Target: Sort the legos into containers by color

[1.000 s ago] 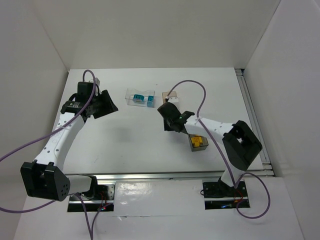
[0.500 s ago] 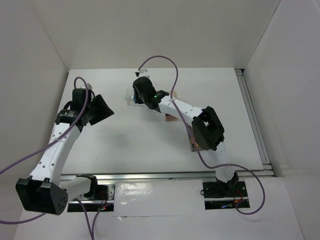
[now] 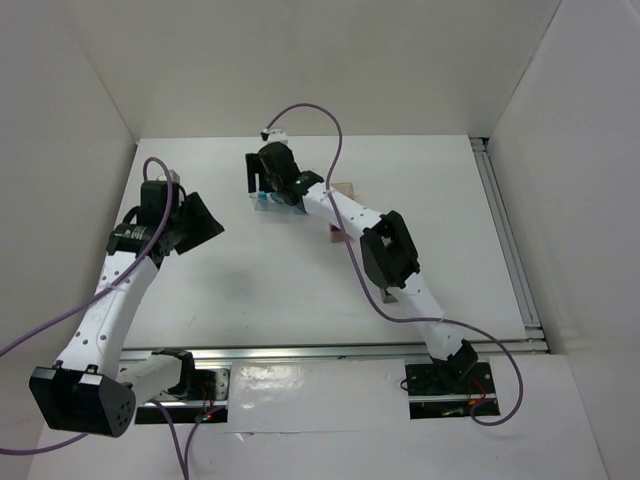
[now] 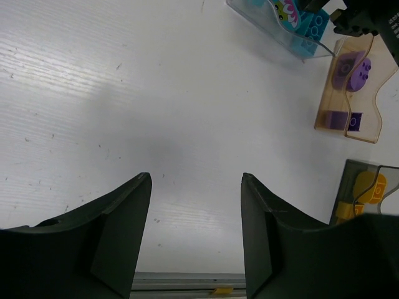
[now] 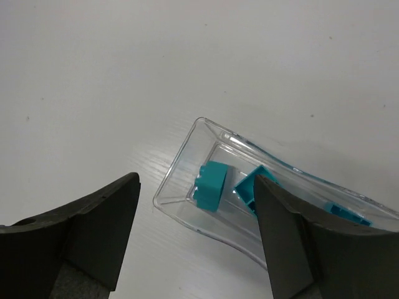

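My right gripper (image 3: 268, 186) (image 5: 196, 180) hangs open over the left end of the clear container (image 5: 176, 163) (image 4: 262, 18) at the back of the table. Three teal legos show in it; one (image 5: 211, 185) lies just below the gap between my fingers. The orange-tan container (image 4: 368, 128) (image 3: 343, 189) holds a purple oval piece (image 4: 352, 68) and purple bricks (image 4: 340, 119). Yellow legos (image 4: 369, 187) sit in the dark grey container (image 4: 355, 168), which the right arm hides in the top view. My left gripper (image 3: 205, 222) (image 4: 196, 180) is open and empty over bare table.
White walls enclose the table on three sides. A metal rail (image 3: 505, 240) runs along the right edge. The right arm's purple cable (image 3: 335, 130) loops over the back centre. The right arm (image 3: 385, 250) stretches diagonally over the two right-hand containers.
The right arm swung from near the dark container to the clear one at the back and opened its jaws. The left arm drew back slightly to the left.
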{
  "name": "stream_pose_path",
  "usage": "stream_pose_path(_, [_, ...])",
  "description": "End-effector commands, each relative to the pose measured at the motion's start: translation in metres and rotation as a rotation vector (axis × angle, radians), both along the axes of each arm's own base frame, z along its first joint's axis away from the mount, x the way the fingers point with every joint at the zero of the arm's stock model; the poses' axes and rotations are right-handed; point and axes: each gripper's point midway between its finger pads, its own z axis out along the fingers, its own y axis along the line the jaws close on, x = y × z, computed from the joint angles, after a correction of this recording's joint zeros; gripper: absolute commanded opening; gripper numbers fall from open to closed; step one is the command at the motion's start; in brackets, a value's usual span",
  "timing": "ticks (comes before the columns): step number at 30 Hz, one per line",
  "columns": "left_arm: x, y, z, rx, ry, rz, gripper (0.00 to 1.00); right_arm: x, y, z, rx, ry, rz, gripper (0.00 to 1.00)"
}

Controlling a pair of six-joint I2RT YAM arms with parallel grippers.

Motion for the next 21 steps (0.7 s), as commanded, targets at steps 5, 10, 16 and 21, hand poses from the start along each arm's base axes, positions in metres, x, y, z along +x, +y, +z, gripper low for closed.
stream_pose_path(5, [-0.007,0.008,0.004,0.024,-0.023,0.015,0.67,-0.026,-0.054,0.112,0.053,-0.120,-0.103,0.87])
stream_pose_path(10, [-0.004,0.010,0.013,0.031,-0.036,-0.001,0.67,-0.095,-0.172,0.126,-0.088,-0.094,-0.380,1.00])
stream_pose_path(16, [-0.001,0.008,0.024,0.023,-0.065,-0.007,0.68,-0.195,-0.332,0.089,-0.360,-0.011,-0.755,1.00])
stream_pose_path(21, [0.000,0.006,0.029,0.024,-0.076,-0.021,0.69,-0.254,-0.381,0.061,-0.340,0.083,-0.839,1.00])
